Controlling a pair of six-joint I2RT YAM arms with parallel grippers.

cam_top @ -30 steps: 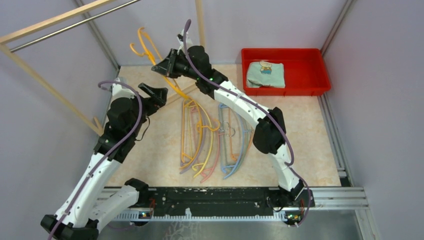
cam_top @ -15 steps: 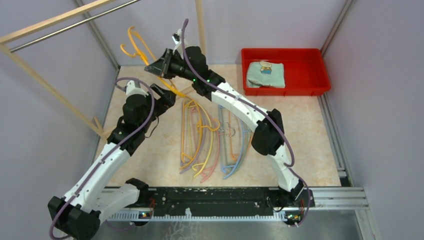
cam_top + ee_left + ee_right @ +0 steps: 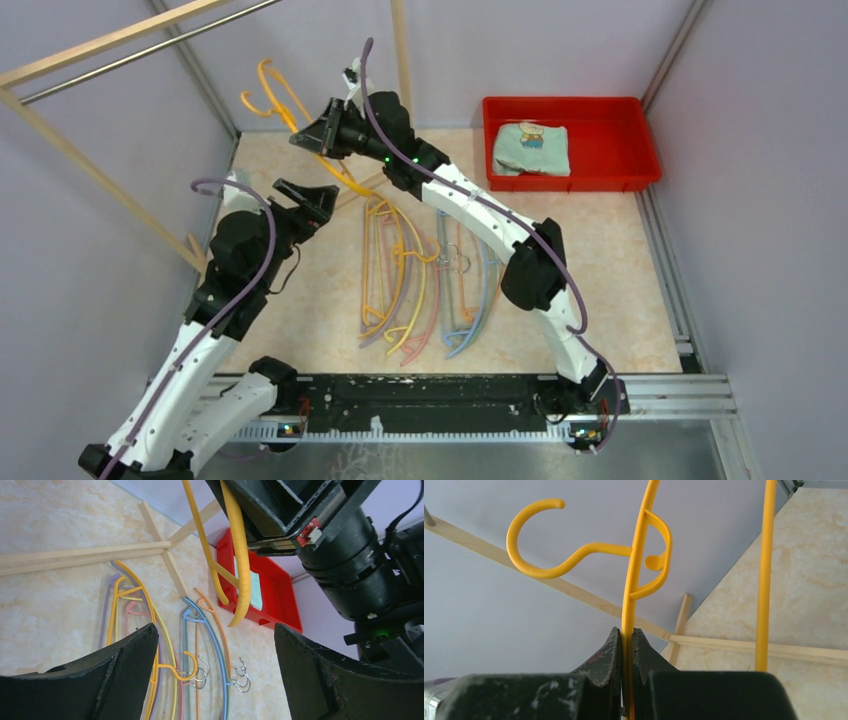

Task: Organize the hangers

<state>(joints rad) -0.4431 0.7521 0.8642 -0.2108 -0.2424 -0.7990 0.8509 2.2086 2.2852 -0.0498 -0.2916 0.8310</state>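
My right gripper [image 3: 303, 137] is shut on a yellow hanger [image 3: 268, 93] and holds it up in the air at the back left, hook pointing away towards the rack. In the right wrist view the fingertips [image 3: 626, 636] pinch the hanger's thin bar [image 3: 636, 560]. My left gripper [image 3: 316, 202] is open and empty, just below and in front of the right one. In the left wrist view its jaws [image 3: 215, 645] stand wide apart under the held yellow hanger [image 3: 241, 565]. Several coloured hangers [image 3: 400, 270] lie in two bunches on the floor, the second one [image 3: 465, 285] to the right.
A pale wooden rack frame [image 3: 95, 165] with a metal rail [image 3: 130, 55] stands at the left; its base bars [image 3: 80, 559] lie on the floor. A red tray [image 3: 640, 160] with a pale green cloth [image 3: 530, 148] sits at the back right.
My right gripper has carried the yellow hanger a little up and to the left. My left arm swung right towards it, then drew back left.
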